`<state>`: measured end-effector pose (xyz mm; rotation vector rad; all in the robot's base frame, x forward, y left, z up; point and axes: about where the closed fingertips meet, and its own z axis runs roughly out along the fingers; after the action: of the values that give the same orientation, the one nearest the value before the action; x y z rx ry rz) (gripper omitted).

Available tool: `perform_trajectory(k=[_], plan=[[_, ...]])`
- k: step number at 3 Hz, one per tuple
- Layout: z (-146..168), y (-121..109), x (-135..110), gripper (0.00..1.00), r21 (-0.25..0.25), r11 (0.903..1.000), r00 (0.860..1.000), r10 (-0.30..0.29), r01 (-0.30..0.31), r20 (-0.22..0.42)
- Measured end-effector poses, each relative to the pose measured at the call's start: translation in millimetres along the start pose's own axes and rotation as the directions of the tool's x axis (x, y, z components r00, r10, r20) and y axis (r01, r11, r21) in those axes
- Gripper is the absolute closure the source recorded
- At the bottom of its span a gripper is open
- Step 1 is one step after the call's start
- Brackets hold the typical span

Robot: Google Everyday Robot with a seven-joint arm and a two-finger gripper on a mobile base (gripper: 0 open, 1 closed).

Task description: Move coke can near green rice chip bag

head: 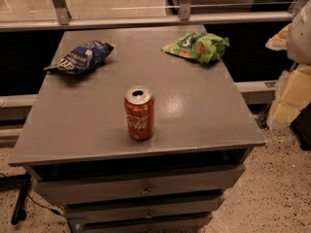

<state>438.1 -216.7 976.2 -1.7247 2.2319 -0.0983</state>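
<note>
The coke can [140, 113] stands upright on the grey cabinet top [87, 125], near the front edge and a little left of the middle. It is red with white script and an opened silver top. The green rice chip bag [198, 46] lies at the back right corner of the top, well apart from the can. My gripper [290, 47] shows only as pale cream and white parts at the right edge of the view, off the table and to the right of the green bag. It holds nothing that I can see.
A dark blue chip bag [81, 57] lies at the back left of the top. The cabinet has drawers [141, 188] below its front edge. A glass railing with metal posts [59, 6] runs behind. Speckled floor lies on the right.
</note>
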Motion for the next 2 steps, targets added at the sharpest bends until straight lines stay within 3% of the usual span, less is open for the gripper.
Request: perform_trajectory(k=[1, 2], plan=[[0.0, 0.0, -0.1, 0.0, 0.0, 1.0, 1.0, 0.0, 0.0, 0.0], [9.5, 5.7, -9.2, 0.0, -0.027, 0.999, 0.995, 0.038, -0.036, 0.09]])
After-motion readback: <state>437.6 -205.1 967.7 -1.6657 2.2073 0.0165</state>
